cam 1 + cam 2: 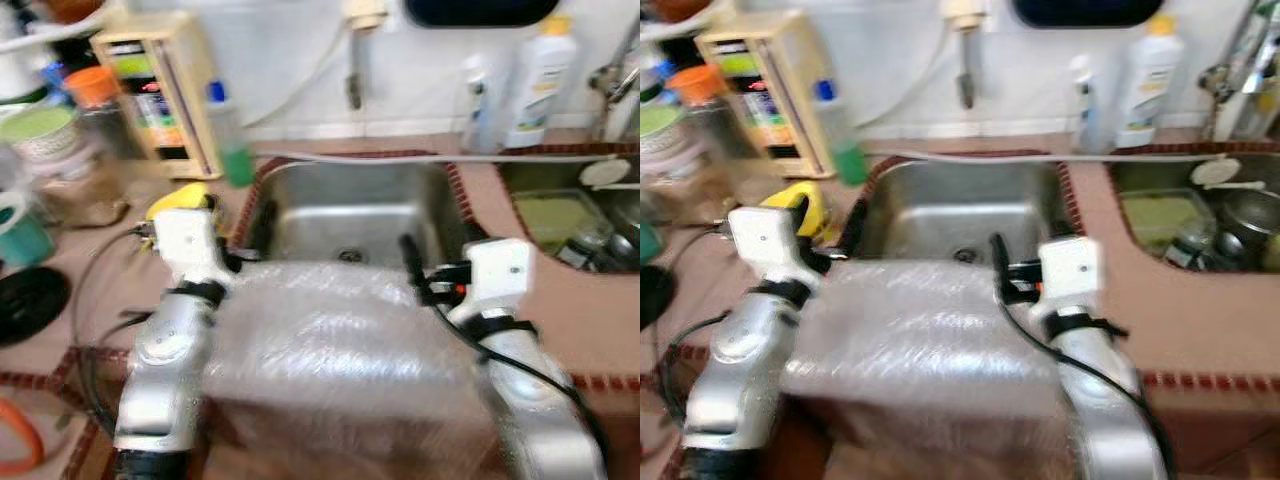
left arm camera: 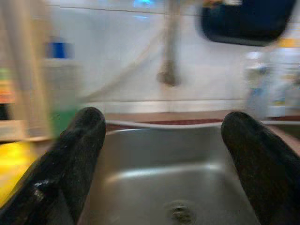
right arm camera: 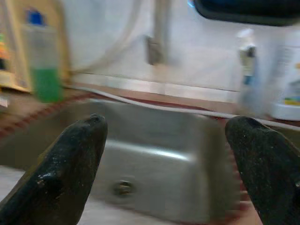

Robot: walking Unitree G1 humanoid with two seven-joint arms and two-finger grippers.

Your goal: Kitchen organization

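A sheet of bubble wrap [image 1: 340, 340] is seen draped over the near rim of the steel sink [image 1: 355, 215], spread between the two silver arms. The left hand [image 2: 159, 154] is held at the sink's near-left corner and the right hand [image 3: 166, 159] at its near-right edge; in both wrist views the fingers are spread wide with nothing between them, pointed across the basin toward the back wall. Left of the sink, a yellow object [image 1: 180, 197] and a black lid [image 1: 30, 300] are set on the tiled surface [image 1: 590, 320], with jars blurred beyond. Right of the sink, a second basin [image 1: 590, 215] is loaded with dishes. Behind the sink, a bottle of green liquid [image 1: 230, 135], a wooden box [image 1: 160, 90] and a white bottle [image 1: 540, 80] are lined along the wall. The wrap appears ungripped; it is judged that a hand reaching forward could drag it into the basin, or that the thin film could slip between closing fingers.
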